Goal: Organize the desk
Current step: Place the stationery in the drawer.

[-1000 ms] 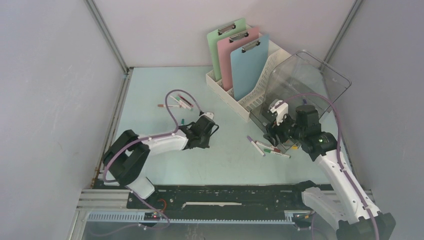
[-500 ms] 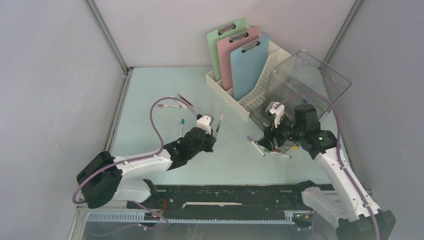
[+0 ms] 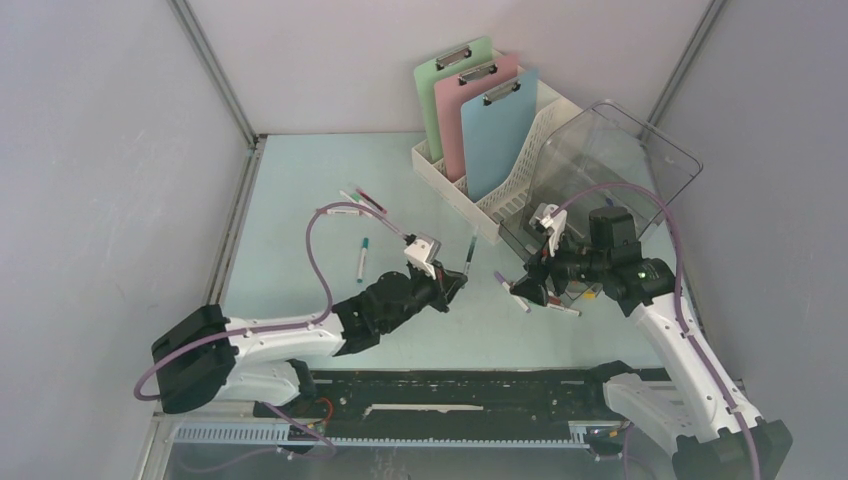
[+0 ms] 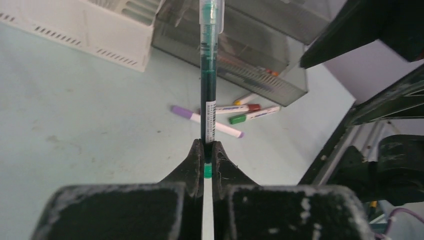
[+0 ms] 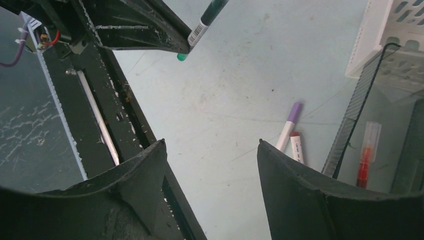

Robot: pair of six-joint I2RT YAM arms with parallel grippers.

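Where the pale mint-blue desk [image 3: 300, 170] fills the floor of the grey-walled enclosure, with both arm bases at its near edge, you see the left arm reaching out high above its middle. The left gripper [image 4: 205, 152] is pinching a green pen [image 4: 208, 75] close to its lower end. The fingers press on the barrel from both sides, and the pen is clear of the surface. Its far end points toward the white file rack [image 3: 505, 205] and the clear bin [image 3: 610, 160].

The right gripper [image 5: 210, 150] hangs just beside the held pen, its fingers spread wide with nothing between them, over the desk. Beneath it a purple-capped marker [image 4: 205, 121], a red-capped marker [image 4: 235, 108] and a green-capped marker [image 4: 255, 114] lie close together on the desk, in front of the bin.

At the back of the desk, the rack holds a green clipboard [image 3: 440, 90], a pink clipboard [image 3: 468, 100] and a blue clipboard [image 3: 500, 135], all upright. The bin sits tilted just to the right of the rack. An orange-red pen [image 5: 364, 162] shows through its wall.

On the left half of the desk, a lone green-tipped pen [image 3: 361, 258] lies well apart from the grippers, with a few more pens [image 3: 358, 202] beyond it
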